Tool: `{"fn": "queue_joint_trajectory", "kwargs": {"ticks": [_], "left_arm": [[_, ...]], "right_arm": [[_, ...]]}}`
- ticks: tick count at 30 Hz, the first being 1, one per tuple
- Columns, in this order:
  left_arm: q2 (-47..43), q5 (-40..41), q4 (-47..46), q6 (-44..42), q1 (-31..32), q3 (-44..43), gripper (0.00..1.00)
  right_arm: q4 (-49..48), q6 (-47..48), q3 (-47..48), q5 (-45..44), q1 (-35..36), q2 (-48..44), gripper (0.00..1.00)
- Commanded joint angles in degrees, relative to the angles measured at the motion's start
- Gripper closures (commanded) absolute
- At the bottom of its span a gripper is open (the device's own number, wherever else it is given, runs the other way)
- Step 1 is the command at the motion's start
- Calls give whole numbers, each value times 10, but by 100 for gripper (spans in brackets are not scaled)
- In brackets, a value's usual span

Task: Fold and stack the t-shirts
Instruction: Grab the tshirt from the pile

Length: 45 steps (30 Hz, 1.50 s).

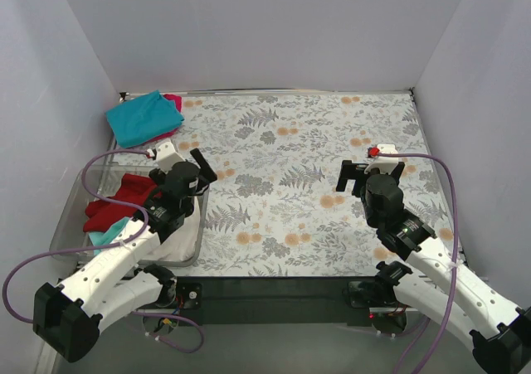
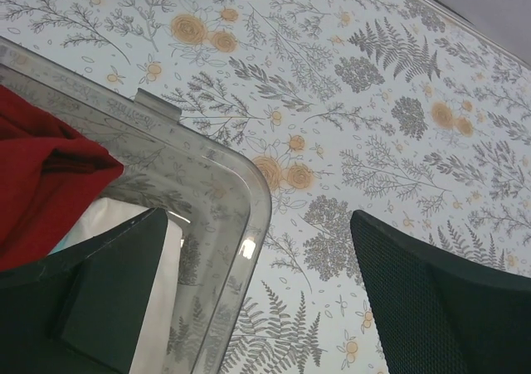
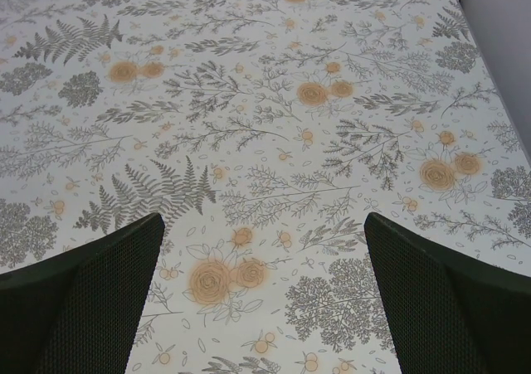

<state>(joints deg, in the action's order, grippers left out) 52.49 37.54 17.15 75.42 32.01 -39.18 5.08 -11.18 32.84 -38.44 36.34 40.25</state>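
Note:
A folded teal t-shirt (image 1: 143,117) lies at the back left of the table on a magenta-pink one (image 1: 173,102). A dark red t-shirt (image 1: 116,204) lies crumpled in the clear plastic bin (image 1: 70,216), over white cloth (image 1: 170,245) and a bit of teal cloth (image 1: 106,235). The dark red shirt also shows in the left wrist view (image 2: 46,183). My left gripper (image 1: 188,162) is open and empty, above the bin's far right corner (image 2: 249,200). My right gripper (image 1: 370,171) is open and empty above the bare floral tablecloth (image 3: 265,142).
The floral tablecloth (image 1: 290,175) covers the table between the arms. White walls close the table at left, back and right. The bin's rim (image 2: 158,113) stands close under the left gripper. Purple cables loop from both arms.

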Motion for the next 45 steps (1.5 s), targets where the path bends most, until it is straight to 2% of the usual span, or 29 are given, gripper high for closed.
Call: {"fn": "queue_joint_trajectory", "kwargs": {"ticks": [1,6,10,16,18,19,20,21,25,28,34,40,42,45], "left_arm": [[-12,33,15,1,-1,-19,14],[-6,88,32,27,-1,-13,9],[-5,168,70,59,-2,-11,9],[-19,210,93,63,-12,5,9],[-17,181,51,38,-31,23,9],[-14,164,31,13,-61,32,9],[-2,116,15,11,-76,41,9],[7,100,11,10,-92,41,9],[55,80,14,15,-166,31,9],[78,67,8,6,-193,27,9],[118,25,6,2,-227,26,19],[144,14,5,1,-237,27,24],[168,4,-1,-1,-245,24,32],[198,-23,-28,-10,-271,28,36]], "right_arm": [[-9,-2,0,-16,-2,-1,2],[-8,-2,3,-16,-2,2,2],[-9,-8,6,-6,-2,4,2],[-17,-12,25,18,-3,18,2],[-20,-14,27,25,-3,22,2],[-26,-15,28,29,-3,22,2],[-29,-16,28,37,-3,22,2],[-31,-16,28,41,-3,22,2],[-31,-16,26,44,-3,16,2],[-32,-16,23,42,-4,8,2],[-34,-17,17,46,-5,4,2],[-38,-18,16,48,-7,5,2],[-39,-18,15,49,-6,5,2],[-39,-18,13,45,-6,4,2]]}}
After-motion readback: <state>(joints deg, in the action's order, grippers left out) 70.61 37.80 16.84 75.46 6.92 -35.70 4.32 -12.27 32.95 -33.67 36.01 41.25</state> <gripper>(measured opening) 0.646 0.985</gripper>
